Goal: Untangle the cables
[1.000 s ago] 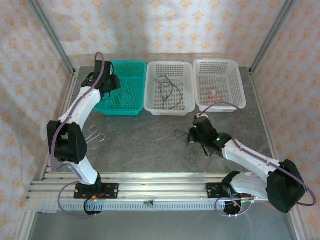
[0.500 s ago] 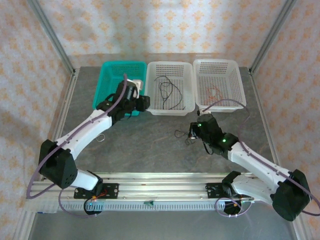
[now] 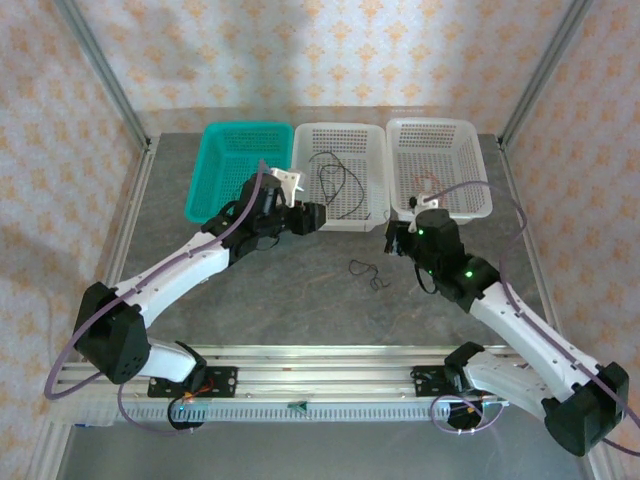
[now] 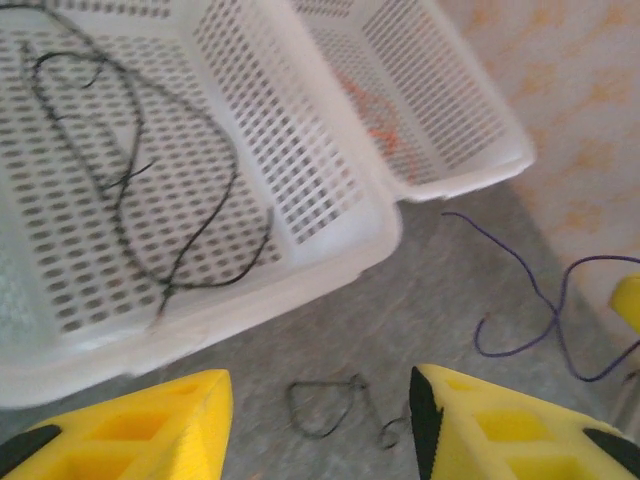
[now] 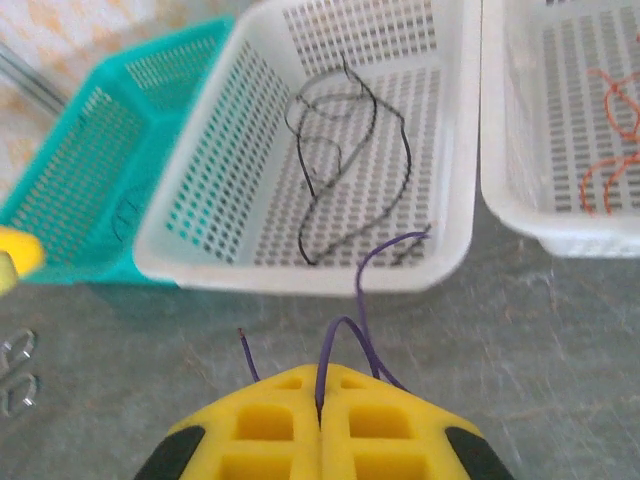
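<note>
The right hand (image 5: 320,386) has its yellow fingers pressed together, pinching a thin purple cable (image 5: 360,276) that rises from the seam between them, arches over and trails toward the near wall of the middle white basket (image 3: 340,222); a second loose end of it pokes up just left of the fingers. This hand is held well above the bench (image 3: 280,295), near the gap between the middle basket and the right white basket (image 3: 438,125). The left hand (image 4: 320,425) is spread, its two yellow fingers well apart with nothing between them, held above the bench just in front of the middle basket's near wall. In the left wrist view, a small black cable (image 3: 366,270) lies loose on the bench in the gap between those fingers, apart from both hands and touching neither basket. Further out, a longer black cable (image 3: 337,184) lies in open loops on the floor of the middle basket, and an orange cable (image 4: 383,125) lies curled in the right basket. The green basket (image 3: 215,172) stands to the left of the middle one, side by side with it at the far side of the bench.
</note>
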You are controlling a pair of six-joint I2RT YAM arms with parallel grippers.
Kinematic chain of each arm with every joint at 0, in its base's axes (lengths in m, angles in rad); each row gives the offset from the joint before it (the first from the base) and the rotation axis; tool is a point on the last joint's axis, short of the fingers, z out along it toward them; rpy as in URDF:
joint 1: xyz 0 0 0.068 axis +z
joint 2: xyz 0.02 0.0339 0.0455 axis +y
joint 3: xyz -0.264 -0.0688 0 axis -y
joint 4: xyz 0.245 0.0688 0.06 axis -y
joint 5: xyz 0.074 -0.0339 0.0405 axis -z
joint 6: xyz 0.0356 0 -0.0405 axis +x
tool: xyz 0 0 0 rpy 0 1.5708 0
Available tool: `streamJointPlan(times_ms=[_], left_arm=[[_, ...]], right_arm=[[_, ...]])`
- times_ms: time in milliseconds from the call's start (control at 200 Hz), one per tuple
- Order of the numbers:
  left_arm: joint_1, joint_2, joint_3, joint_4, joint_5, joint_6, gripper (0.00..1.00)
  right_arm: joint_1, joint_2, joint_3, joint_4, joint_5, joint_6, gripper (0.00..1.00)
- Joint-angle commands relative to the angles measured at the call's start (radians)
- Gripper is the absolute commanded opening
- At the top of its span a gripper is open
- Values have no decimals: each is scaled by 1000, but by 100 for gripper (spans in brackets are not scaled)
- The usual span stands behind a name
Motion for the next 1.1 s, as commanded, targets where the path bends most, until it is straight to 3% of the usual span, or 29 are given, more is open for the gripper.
streamJointPlan(times_ms=[0, 160, 340, 751, 1001, 1091], left_arm=[[1, -32, -12, 246, 108, -167, 59], [-3, -29, -40, 448, 176, -335, 66], [-17, -6, -77, 566, 218, -431, 57], [-87, 90, 2, 511, 224, -375, 46], [-87, 97, 0, 481, 180, -363, 48], [-88, 98, -2, 470, 163, -361, 57]], right_arm=[[-6, -1, 62, 49, -11, 63, 0], [-6, -1, 69, 159, -76, 153, 0], [-6, -4, 79, 211, -94, 195, 0], [-6, -4, 87, 254, -157, 223, 0], [-6, -19, 86, 245, -159, 219, 0], [-6, -32, 86, 236, -144, 219, 0]])
